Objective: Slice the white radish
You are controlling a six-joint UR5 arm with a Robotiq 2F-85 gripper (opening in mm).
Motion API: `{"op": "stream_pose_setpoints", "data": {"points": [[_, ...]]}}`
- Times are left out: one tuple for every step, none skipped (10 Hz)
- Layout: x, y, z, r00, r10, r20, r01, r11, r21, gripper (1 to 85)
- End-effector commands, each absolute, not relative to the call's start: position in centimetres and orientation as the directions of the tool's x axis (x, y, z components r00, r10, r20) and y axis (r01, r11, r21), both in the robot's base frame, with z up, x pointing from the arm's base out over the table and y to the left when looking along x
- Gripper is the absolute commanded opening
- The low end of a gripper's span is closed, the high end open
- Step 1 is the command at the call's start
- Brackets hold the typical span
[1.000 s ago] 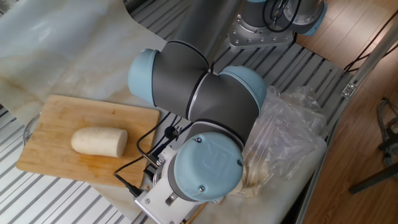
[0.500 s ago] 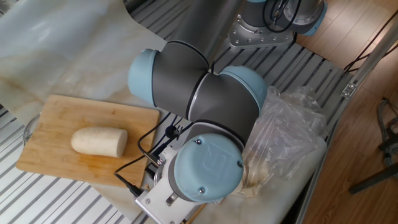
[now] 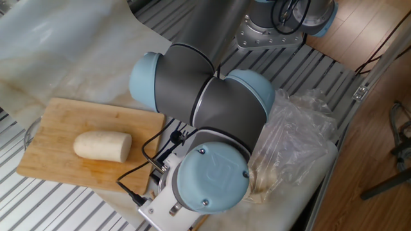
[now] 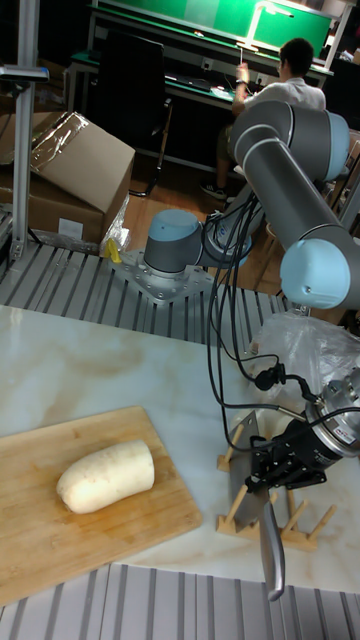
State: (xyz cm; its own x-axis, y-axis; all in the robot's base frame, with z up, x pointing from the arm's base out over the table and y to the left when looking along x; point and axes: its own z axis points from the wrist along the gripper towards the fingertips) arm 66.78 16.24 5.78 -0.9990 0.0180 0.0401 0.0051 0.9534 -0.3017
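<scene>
One white radish [image 4: 105,477] lay whole on its side on the wooden cutting board [image 4: 60,535], flat cut end toward the arm. Well to its right, the gripper [image 4: 272,470] pinched a knife [image 4: 270,535] by its blade near the handle, blade standing in a wooden rack [image 4: 240,510]. A clear plastic bag [image 3: 295,138] lay beyond.

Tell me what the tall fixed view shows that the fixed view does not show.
Only the tall fixed view shows the gripper's jaws, shut on the knife in the wooden rack, plus a cardboard box. Both views show the wood floor. Both show the white radish lying on the cutting board, and the clear plastic bag.
</scene>
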Motion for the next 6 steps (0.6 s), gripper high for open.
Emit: {"op": "stream_pose_setpoints", "data": {"points": [[66.58,16.31,5.81,-0.998,0.022,0.056,0.004,0.955,-0.295,19.0],[66.5,16.39,5.75,-0.998,0.023,0.059,0.004,0.956,-0.293,19.0],[66.51,16.45,5.75,-0.998,0.023,0.059,0.004,0.957,-0.291,19.0],[66.52,16.5,5.75,-0.998,0.024,0.059,0.006,0.957,-0.29,18.7],[66.4,16.56,5.76,-0.998,0.03,0.062,0.011,0.957,-0.289,17.3],[66.33,16.6,5.8,-0.997,0.036,0.063,0.017,0.957,-0.289,12.0]]}}
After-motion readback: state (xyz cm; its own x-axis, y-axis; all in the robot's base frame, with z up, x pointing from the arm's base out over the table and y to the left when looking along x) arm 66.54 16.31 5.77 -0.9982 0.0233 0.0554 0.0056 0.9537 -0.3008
